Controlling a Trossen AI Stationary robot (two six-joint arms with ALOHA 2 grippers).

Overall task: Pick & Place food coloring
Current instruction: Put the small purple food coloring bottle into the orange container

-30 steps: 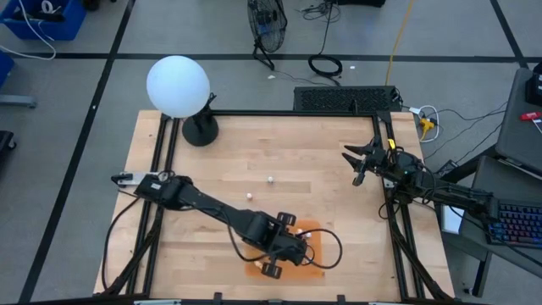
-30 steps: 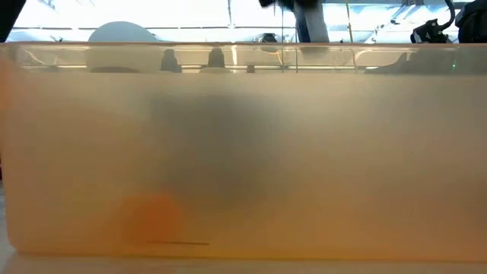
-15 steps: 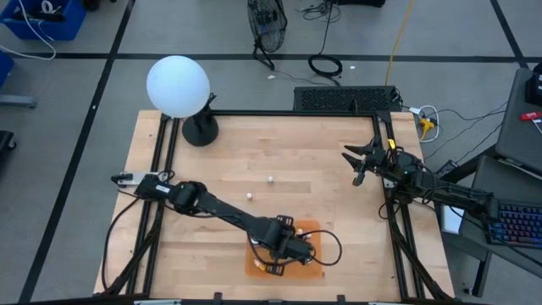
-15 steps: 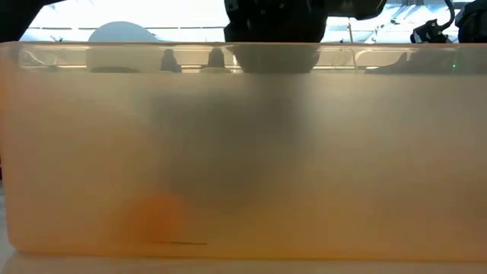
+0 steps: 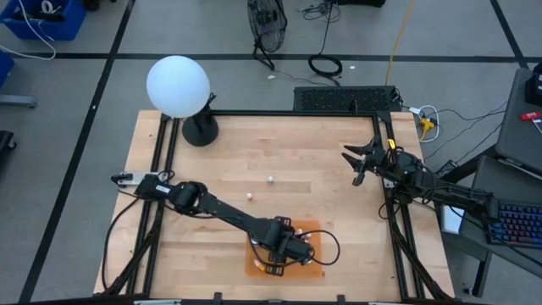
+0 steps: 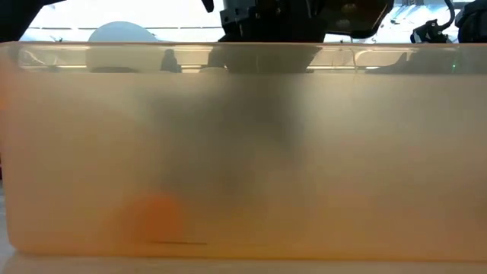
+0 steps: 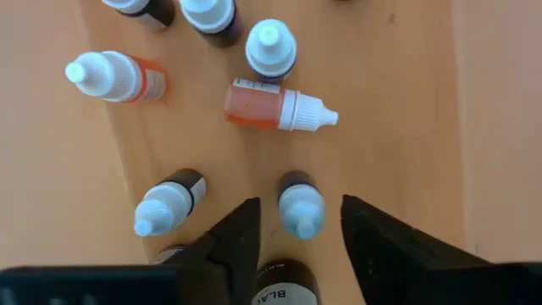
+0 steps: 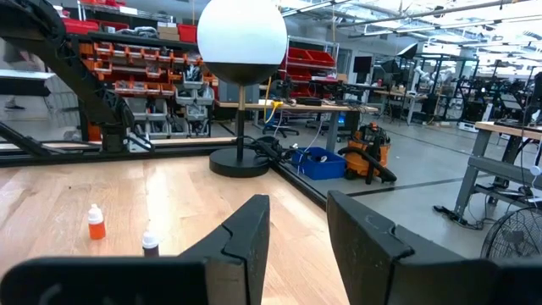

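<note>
Right, watching the left gripper (image 5: 284, 252) hanging low over the orange bin (image 5: 254, 269) at the table's near edge. Seeing its claw released, fingers (image 7: 241, 233) spread either side of a dark bottle with a pale blue cap (image 7: 300, 206), with a sliver of gap on each side and nothing clamped.

Counting more of the food coloring around it in the bin:
- Spotting an orange dropper bottle (image 7: 271, 105) lying on its side, white cap pointing away from the label.
- Finding another orange one (image 7: 110, 76) standing nearby.
- Noting three dark bottles (image 7: 271, 48) with whitish tops just beyond.
- Catching one more dark bottle (image 7: 165, 206) leaning beside the claw.

Reading "BLA" on a dark bottle (image 7: 281, 288) right under the wrist, the rest of the word cut off. Failing to make out the small print on the fallen bottle's white label.

Picking out two stray bottles (image 5: 270, 180) (image 5: 250, 196) on the bare wood, well apart from the bin.

Glancing over at the right gripper (image 5: 360, 161), parked by the table's right edge, claw released and grasping nothing.

Getting only a cloudy bin wall (image 6: 243, 152) in the low view.
</note>
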